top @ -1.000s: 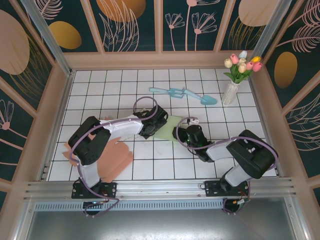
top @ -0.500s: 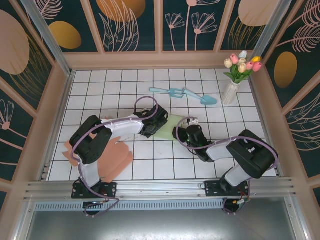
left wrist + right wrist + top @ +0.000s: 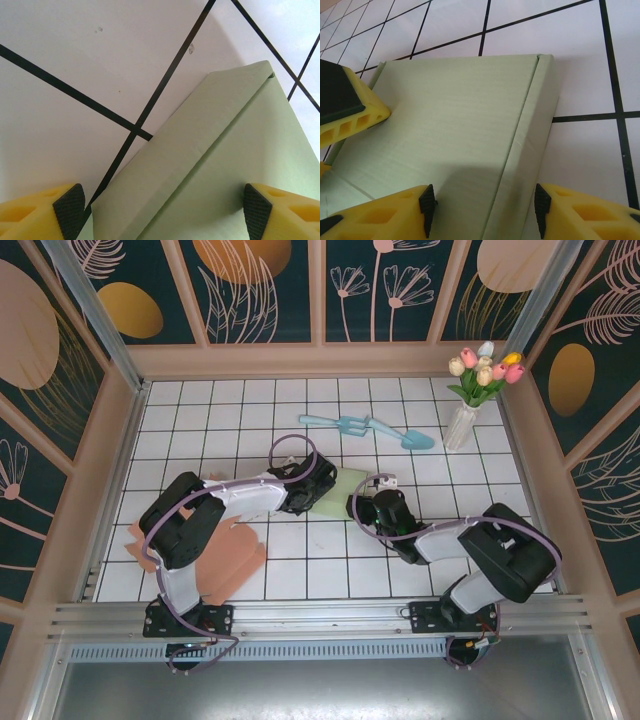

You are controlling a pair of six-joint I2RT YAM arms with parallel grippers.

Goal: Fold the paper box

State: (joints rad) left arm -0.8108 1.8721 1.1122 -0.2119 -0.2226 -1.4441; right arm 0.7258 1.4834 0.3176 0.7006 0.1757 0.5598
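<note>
The left end effector (image 3: pixel 162 212) is seen unclenched. Its black-tipped yellow fingers (image 3: pixel 30 217) are spread to either side of the left edge of the pale green flat paper box (image 3: pixel 215 165), with nothing pinched. The right end effector (image 3: pixel 482 210) is likewise held apart, astride the folded side strip at the box's right edge. That strip runs lengthwise away from the wrist, so any closing would be made across it.

The box is laid flat on the white tiled counter (image 3: pixel 250 410) between the two end effectors, and is reached about equally by both. A pale blue plastic trowel (image 3: pixel 405 435) is laid beyond the box's far side.

Against a second earlier, the left end effector is found shifted slightly further over the box. The right arm's elbow is swung a little outward, and the box appears unmoved.
</note>
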